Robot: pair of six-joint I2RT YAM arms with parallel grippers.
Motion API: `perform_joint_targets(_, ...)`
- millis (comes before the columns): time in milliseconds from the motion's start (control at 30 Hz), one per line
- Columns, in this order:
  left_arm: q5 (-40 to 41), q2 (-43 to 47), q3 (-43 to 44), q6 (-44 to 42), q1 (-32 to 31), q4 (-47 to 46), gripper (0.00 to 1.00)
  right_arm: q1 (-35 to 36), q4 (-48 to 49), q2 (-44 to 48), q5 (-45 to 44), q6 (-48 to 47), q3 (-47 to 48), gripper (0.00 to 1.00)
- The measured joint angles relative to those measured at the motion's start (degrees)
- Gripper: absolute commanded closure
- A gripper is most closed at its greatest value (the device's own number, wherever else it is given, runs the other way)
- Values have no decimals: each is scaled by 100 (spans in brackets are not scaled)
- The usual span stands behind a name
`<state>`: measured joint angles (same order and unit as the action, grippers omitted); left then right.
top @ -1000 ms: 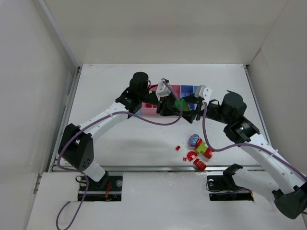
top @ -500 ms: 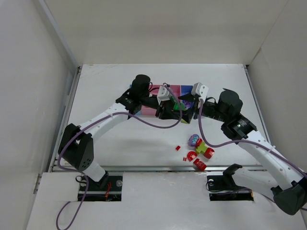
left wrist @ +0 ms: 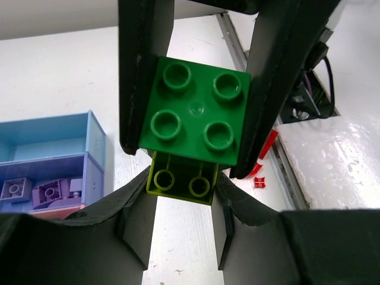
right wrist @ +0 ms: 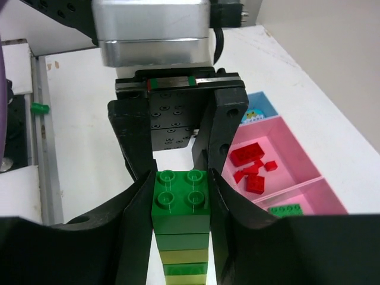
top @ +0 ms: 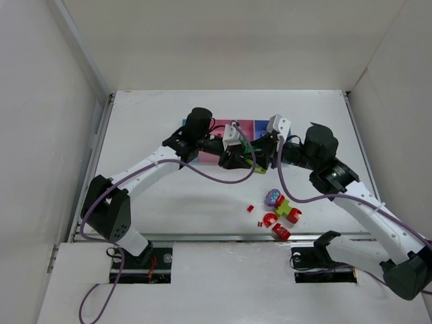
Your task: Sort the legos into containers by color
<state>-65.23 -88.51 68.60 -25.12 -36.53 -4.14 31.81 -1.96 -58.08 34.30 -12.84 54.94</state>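
I have both arms meeting over the middle of the table (top: 169, 196), with a short stack (top: 252, 159) of legos held between them. The left gripper (left wrist: 183, 184) is nearly shut, its fingers clamped on the yellow-green brick (left wrist: 181, 179) at one end. The right gripper (right wrist: 181, 196) is closed on the green brick (left wrist: 196, 119) at the other end. In both wrist views its fingers press against the brick's two sides. So each tool has hold of one end of the same stack, which is clear of the table.

Compared with a second ago, the pair has hardly shifted over the table. Then the stack hung over the row of containers (top: 221, 124). Now its green end is still over that row, with the yellow-green end just past the near side, and more of the pink and blue bins shows behind the wrists. The right arm has barely moved.

The loose legos (top: 280, 210) close to the near edge, right of centre, lie where they lay before, the small red pieces included. In the right wrist view I see red bricks (right wrist: 252, 163) in one pink bin and a green piece (right wrist: 285, 209) in the next bin.
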Motion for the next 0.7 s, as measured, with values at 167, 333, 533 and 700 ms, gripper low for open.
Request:
perform_joint_targets(167,326,210,-402,-212,-61,-17,100,11,-214,103,-435,179,42,100)
perform_joint_targets(333,634,280,-820,-341,-26,317,100,-98,-50,297,-1091,254,472,100)
perform_joint_targets(533,872,293,-850,-404,59,398,100,-98,157,251,-1493,299,654,100)
perform_joint_targets(700,1447,354,-944,-896,111,605,100,-98,136,-107,-1965,411,651,100)
